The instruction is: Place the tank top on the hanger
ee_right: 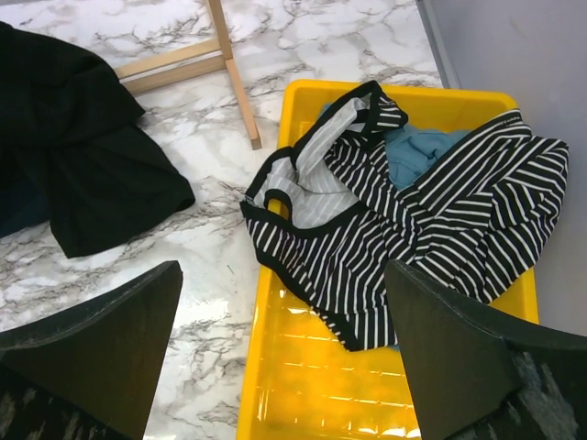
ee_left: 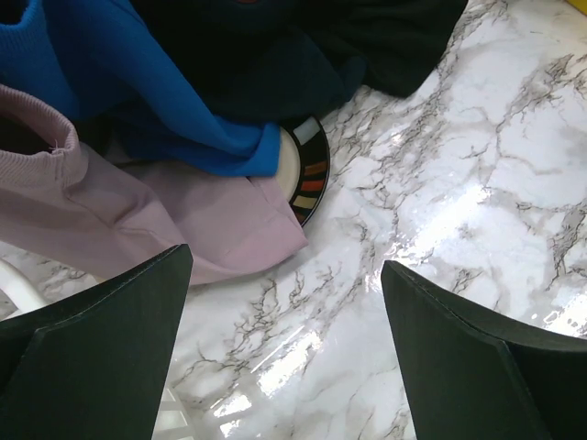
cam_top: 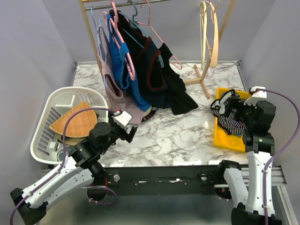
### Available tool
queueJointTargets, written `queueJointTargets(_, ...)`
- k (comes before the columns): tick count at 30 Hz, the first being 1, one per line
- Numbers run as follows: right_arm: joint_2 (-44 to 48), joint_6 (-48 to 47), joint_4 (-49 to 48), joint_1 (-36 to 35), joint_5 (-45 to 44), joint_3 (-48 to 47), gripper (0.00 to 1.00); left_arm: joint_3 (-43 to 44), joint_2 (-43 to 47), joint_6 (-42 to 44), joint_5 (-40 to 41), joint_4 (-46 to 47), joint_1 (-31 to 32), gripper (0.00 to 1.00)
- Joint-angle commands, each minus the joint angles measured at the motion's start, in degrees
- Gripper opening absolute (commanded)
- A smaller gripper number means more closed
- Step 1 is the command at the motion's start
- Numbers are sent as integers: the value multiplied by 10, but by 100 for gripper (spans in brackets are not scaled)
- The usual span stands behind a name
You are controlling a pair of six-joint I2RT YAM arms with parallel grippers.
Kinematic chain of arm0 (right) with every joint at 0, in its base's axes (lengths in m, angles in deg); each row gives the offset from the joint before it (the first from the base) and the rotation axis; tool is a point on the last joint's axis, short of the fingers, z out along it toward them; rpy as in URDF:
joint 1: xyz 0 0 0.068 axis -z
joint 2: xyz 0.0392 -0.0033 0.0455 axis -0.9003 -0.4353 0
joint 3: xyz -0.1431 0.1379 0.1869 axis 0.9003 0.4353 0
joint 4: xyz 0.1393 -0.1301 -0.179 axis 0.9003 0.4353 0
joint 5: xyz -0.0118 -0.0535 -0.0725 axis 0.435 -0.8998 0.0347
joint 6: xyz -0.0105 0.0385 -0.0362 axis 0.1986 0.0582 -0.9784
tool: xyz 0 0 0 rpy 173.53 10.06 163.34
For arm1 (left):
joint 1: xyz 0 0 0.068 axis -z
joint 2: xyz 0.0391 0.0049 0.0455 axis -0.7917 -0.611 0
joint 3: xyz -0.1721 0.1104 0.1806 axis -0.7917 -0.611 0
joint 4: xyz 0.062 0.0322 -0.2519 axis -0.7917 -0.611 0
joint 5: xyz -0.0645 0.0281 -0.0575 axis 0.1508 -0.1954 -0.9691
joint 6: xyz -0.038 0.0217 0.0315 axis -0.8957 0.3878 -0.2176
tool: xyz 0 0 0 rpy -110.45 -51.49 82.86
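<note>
Crumpled black-and-white striped tank top (ee_right: 413, 220) in yellow plastic tray (ee_right: 303, 385), right gripper (ee_right: 282, 275) spread wide above it, left gripper (ee_left: 286, 261) likewise wide, pale cream wooden hanger (cam_top: 209, 35) hanging behind.

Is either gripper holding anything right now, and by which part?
Nothing is held. The right gripper is open above the tank top in the yellow tray; the left gripper is open over the marble table.

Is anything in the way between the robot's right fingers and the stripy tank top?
Nothing visible. The black-and-white striped tank top lies uncovered in the yellow plastic tray, just below the right arm's open fingers.
</note>
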Motion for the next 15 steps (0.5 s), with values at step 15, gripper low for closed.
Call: queueJointTargets(15,-153,-179,17,89,169,-34,100,17,17,2,-22,-1,-5,99)
